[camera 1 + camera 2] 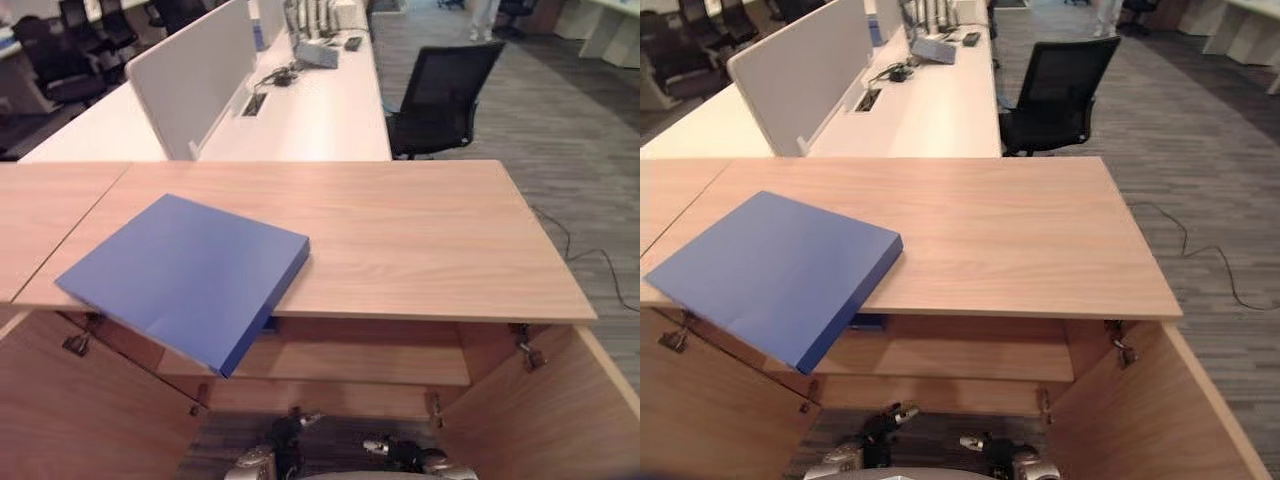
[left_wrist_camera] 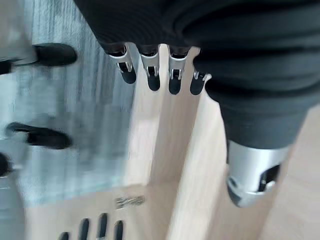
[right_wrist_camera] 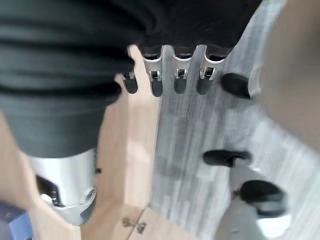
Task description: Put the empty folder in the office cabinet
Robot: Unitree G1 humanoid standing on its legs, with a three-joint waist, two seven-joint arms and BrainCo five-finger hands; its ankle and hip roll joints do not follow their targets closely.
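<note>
Blue folder (image 1: 190,275) lies on the cabinet top (image 1: 420,240) at its near left, one corner overhanging the open doors, both robot hands, left robot hand (image 2: 150,70) and right robot hand (image 3: 170,75), hanging low with relaxed straight fingers holding nothing, so folder not yet picked up or shelved.

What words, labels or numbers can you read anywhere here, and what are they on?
None can be read. The blue folder has a plain cover with no print showing. The wooden cabinet top carries no label. Items on the white desk behind are too small to tell.
</note>
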